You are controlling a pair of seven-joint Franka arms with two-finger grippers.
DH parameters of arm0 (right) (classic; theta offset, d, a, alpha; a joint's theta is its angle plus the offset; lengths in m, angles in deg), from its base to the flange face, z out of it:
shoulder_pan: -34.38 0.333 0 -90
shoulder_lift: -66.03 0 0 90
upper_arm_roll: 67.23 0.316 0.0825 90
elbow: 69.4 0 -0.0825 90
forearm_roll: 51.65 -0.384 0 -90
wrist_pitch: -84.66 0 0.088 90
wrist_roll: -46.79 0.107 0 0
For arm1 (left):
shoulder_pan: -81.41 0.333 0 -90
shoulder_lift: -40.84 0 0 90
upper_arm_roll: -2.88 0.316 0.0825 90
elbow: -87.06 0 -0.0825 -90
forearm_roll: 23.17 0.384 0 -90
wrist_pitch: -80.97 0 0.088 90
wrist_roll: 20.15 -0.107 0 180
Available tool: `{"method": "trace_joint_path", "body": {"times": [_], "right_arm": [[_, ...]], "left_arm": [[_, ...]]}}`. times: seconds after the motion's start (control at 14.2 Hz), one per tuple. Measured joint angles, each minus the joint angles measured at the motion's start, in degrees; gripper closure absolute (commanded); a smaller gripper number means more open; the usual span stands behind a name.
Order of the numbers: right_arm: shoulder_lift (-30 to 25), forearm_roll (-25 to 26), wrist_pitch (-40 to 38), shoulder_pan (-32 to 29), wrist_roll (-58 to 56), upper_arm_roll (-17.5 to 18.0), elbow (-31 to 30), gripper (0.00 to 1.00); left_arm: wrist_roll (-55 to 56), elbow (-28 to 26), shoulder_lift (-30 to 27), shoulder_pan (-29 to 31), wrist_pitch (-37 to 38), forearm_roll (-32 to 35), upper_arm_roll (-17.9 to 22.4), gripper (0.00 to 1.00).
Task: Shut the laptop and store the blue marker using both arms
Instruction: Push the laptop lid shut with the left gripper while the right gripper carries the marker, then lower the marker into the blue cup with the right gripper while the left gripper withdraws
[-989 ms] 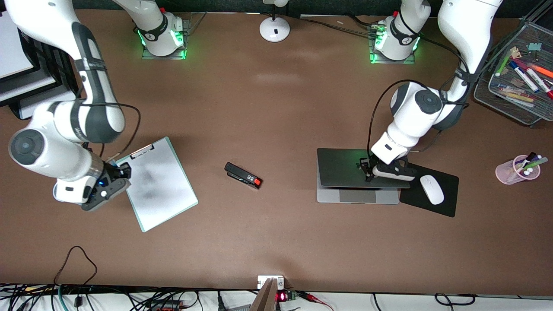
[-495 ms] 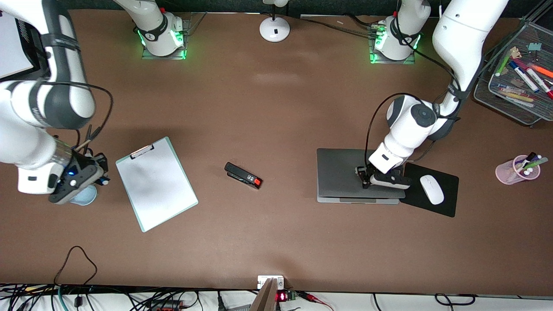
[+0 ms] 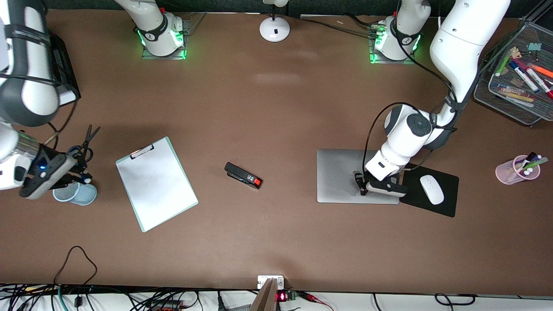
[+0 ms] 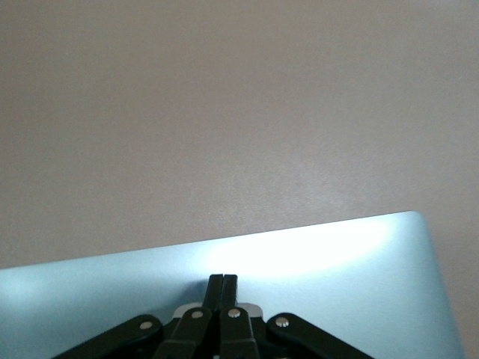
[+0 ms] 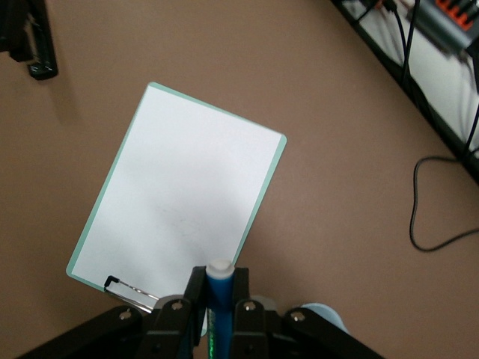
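The silver-grey laptop (image 3: 341, 175) lies shut and flat on the table, beside the black mouse pad. My left gripper (image 3: 361, 182) is shut and empty, with its fingertips down on the lid near the edge nearest the front camera. The left wrist view shows the closed fingers (image 4: 215, 290) against the pale lid (image 4: 352, 269). My right gripper (image 3: 77, 175) is shut on the blue marker (image 5: 220, 295), white end outward, and hangs over the rim of a light-blue cup (image 3: 77, 194) at the right arm's end of the table. The cup's rim also shows in the right wrist view (image 5: 323, 313).
A clipboard (image 3: 155, 183) with white paper lies beside the cup, and black scissors (image 3: 87, 139) lie farther from the front camera. A black stapler (image 3: 243, 175) sits mid-table. A white mouse (image 3: 432, 189) rests on the mouse pad (image 3: 447, 205). A pink pen cup (image 3: 520, 169) and mesh tray (image 3: 510, 93) stand at the left arm's end.
The laptop lid went from partly open to fully shut under my left gripper. My right gripper moved off the clipboard's edge, with the marker, to over the light-blue cup.
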Motion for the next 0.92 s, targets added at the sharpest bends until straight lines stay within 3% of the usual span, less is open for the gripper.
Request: {"method": "trace_joint_path", "body": {"times": [0.49, 0.92], "right_arm": [[1.0, -13.3, -0.8, -6.3, -24.8, 0.0, 0.5, 1.0], [6.4, -26.0, -3.9, -14.1, -49.9, -0.1, 0.5, 1.0]], "left_arm": [[0.0, 1.9, 2.2, 0.0, -0.9, 1.5, 0.7, 1.0], [0.0, 2.0, 2.3, 0.1, -0.9, 1.5, 0.7, 1.0]]}}
